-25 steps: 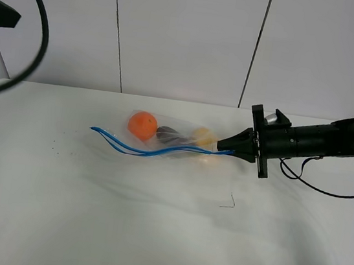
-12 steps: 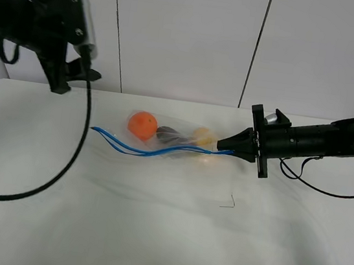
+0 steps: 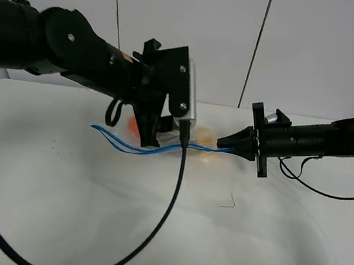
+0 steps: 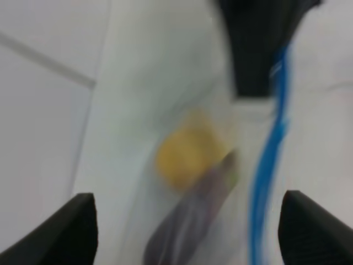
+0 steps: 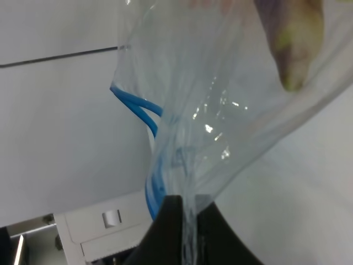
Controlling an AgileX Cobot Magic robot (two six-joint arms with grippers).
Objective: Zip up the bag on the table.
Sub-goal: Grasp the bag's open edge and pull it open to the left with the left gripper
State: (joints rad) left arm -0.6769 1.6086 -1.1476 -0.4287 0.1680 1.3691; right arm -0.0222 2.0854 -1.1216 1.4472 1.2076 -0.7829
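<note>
**Two arms, one zipper: anchor held, pinch yet to be made**

One clear bag [image 3: 206, 151] lies on the white worktop [image 3: 150, 233] near its back edge, with its blue zipper strip [image 3: 114, 140] along the near side. The right end effector [image 3: 222, 145] is clamped on the bag's right corner, where the strip ends. Its wrist view shows the plastic gathered between closed jaws.

The left end effector [image 3: 150, 137] hangs over the middle of the bag with its fingers spread and nothing between them. Its wrist view is smeared, but a yellow pear [image 4: 187, 157] and an eggplant [image 4: 193, 221] seem to lie below it, beside the blue line.

At the strip's free left end the two blue tracks run apart, so the bag is judged unsealed there. Toward the held corner they appear to merge. Whether a slider is fitted cannot be told.

The step in hand looks like the pinch. Done well, the left fingers would close on both tracks together, close to where they join and clear of the fruit. They would then draw toward the free end while the right keeps the strip taut and straight. Too light a pinch could skip over the tracks, and catching the film could drag the bag.
</note>
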